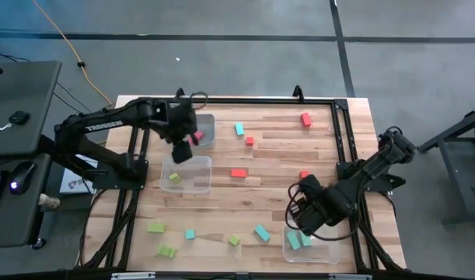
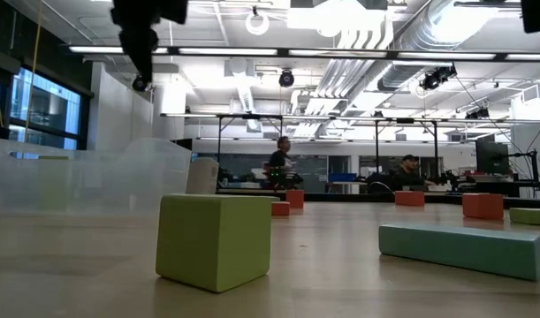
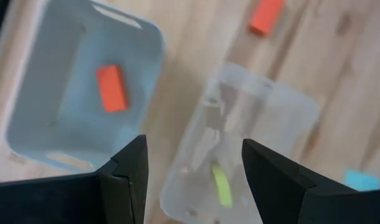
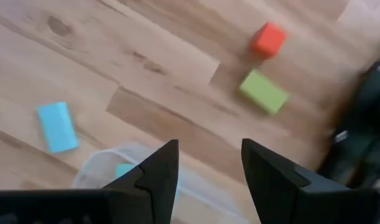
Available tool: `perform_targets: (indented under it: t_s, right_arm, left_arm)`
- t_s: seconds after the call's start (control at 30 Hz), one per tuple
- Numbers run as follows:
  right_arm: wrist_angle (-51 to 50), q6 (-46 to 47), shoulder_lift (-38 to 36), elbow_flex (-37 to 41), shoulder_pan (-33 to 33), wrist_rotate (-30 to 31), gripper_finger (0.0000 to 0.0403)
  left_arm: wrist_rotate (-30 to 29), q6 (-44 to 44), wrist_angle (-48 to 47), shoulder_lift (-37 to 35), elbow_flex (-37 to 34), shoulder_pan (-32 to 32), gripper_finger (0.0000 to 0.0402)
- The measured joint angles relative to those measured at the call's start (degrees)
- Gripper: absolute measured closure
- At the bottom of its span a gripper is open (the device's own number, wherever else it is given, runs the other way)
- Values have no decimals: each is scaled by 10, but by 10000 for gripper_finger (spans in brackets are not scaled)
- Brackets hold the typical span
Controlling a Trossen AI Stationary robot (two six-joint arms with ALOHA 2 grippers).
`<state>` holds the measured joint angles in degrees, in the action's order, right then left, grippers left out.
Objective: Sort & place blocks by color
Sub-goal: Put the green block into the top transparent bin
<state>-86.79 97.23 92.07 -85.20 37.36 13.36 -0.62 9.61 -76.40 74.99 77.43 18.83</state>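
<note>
Left claw [image 1: 180,149], upper left of centre, hangs open and empty above one grey tub and one clear tub [image 1: 192,173]; right claw [image 1: 297,220], lower right, open over scattered blocks [image 1: 238,173].

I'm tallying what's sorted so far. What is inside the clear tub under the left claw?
One lime green block lies in that clear tub; the open left claw hangs empty above it. The claw's fingers cover part of the tub's floor, so more there cannot be ruled out.
</note>
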Motion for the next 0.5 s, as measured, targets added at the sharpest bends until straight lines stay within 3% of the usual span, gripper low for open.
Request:
perform_targets:
  t_s: [0.5]
  right_arm:
    - [-23,-280,-32,-18,-97,2,237]
  left_arm:
    - [-3,157,-64,-74,0,-225,210]
